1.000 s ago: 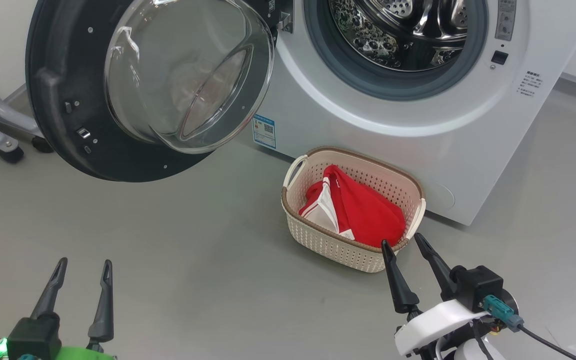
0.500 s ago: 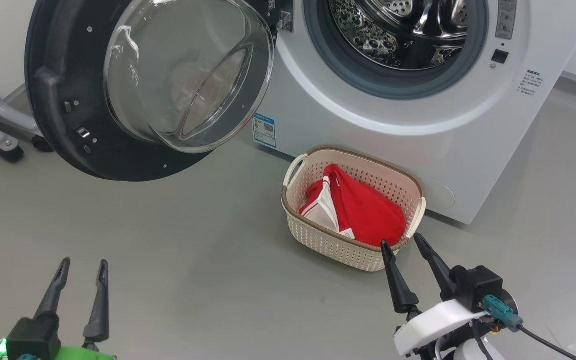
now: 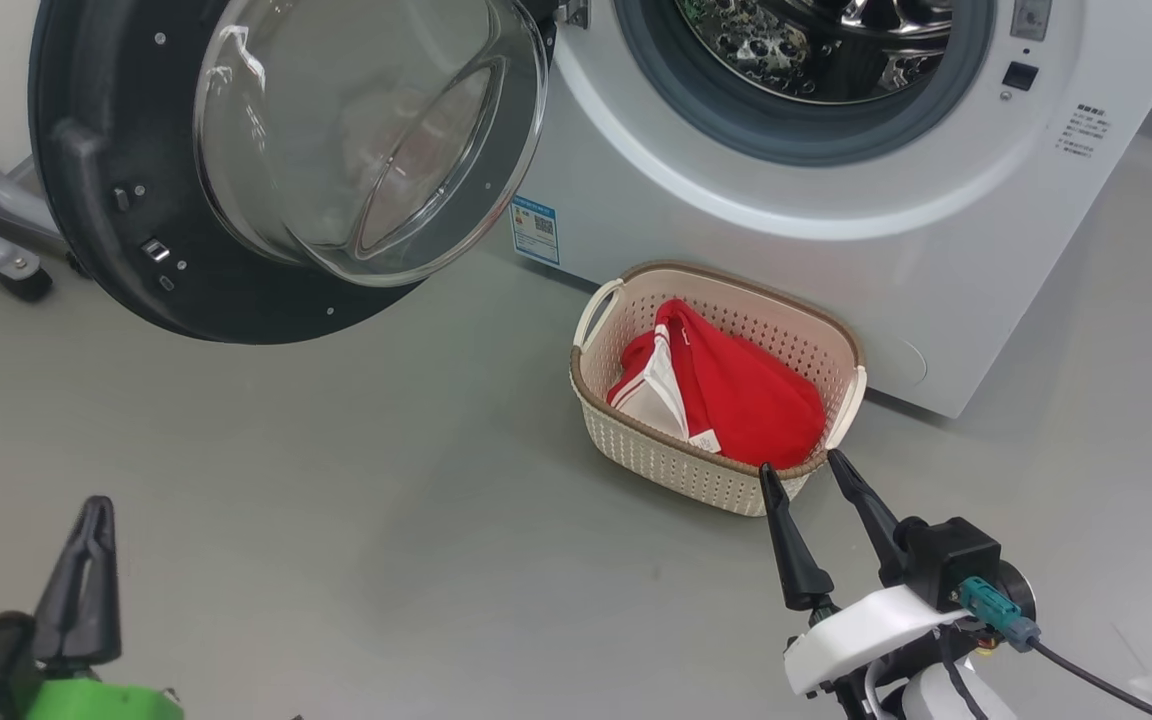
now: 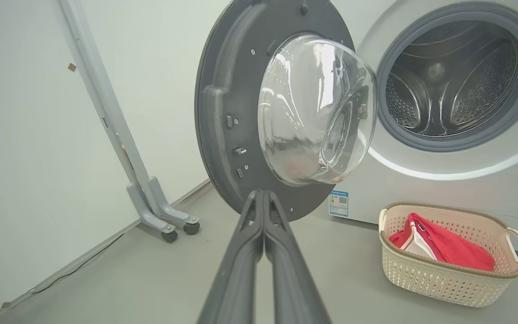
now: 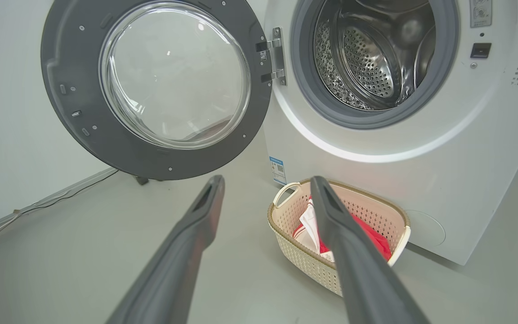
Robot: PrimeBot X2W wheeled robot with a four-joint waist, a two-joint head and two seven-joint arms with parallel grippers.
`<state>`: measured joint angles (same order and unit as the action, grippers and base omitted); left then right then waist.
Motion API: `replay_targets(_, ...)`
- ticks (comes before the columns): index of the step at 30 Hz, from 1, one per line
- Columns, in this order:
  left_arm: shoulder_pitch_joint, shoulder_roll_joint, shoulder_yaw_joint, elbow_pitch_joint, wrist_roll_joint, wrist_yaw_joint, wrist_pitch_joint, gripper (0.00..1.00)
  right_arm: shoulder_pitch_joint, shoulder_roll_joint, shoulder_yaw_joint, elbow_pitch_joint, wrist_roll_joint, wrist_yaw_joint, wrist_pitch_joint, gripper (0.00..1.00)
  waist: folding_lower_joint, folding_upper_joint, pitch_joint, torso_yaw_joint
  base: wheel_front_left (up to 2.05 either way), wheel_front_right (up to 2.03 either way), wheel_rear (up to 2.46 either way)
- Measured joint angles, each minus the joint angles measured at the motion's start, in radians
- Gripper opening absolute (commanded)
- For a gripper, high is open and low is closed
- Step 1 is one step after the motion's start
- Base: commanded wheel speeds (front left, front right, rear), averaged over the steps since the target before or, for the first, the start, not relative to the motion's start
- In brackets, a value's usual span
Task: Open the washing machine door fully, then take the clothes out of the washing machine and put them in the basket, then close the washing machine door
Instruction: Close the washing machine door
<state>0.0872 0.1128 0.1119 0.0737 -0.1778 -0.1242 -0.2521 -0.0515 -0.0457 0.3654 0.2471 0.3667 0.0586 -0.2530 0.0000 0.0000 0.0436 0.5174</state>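
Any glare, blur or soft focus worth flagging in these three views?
Head view: sharp, reflections streak the washing machine door glass. Left wrist view: bright highlights on that glass. Right wrist view: its own fingers loom soft-edged; steel drum glints.

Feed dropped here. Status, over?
Left gripper shut, right gripper open, both empty. Red-and-white clothes in cream perforated basket; steel drum looks empty. Black-rimmed glass door wide open, swing path clear.

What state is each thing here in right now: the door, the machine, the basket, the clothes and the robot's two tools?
washing machine door: swung wide open.
washing machine: open, no clothes seen in its drum.
basket: upright on the floor, holding the clothes.
clothes: bunched inside the basket.
left tool: shut, holding nothing.
right tool: open, empty, near the basket.
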Motion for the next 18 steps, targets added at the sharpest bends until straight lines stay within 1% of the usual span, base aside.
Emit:
replay_targets(2,-0.012,0.014,0.018,-0.009,-0.026,0.000,0.000,0.00,-0.007,0.000,0.002,-0.003,-0.006,-0.007,0.000,1.00,0.0000,0.0000,0.014,0.001,0.00,0.00,0.00)
replay_targets(5,-0.050,0.050,0.041,-0.025,-0.044,-0.001,0.000,0.00,-0.012,-0.002,0.009,-0.006,-0.022,-0.011,0.000,1.00,0.0000,0.0000,0.038,0.001,0.00,0.00,0.00)
replay_targets(6,-0.065,0.060,0.049,-0.030,-0.054,-0.001,0.000,0.00,-0.014,-0.002,0.010,-0.006,-0.029,-0.019,0.000,1.00,0.0000,0.0000,0.046,0.002,0.00,0.00,0.00)
replay_targets(7,-0.080,0.072,0.056,-0.037,-0.065,-0.001,0.000,0.00,-0.017,-0.003,0.015,-0.006,-0.038,-0.019,0.000,1.00,0.0000,0.0000,0.056,0.002,0.00,0.00,0.00)
replay_targets(10,-0.114,0.111,0.085,-0.050,-0.113,-0.001,0.000,0.00,-0.037,-0.004,0.029,-0.006,-0.062,-0.026,0.000,1.00,0.0000,0.0000,0.086,0.000,0.00,0.00,0.00)
replay_targets(18,-0.235,0.251,0.198,-0.012,-0.255,-0.002,-0.002,0.00,-0.100,-0.012,0.044,-0.006,-0.108,-0.044,0.000,1.00,0.0000,0.0000,0.174,-0.025,0.00,0.00,0.00)
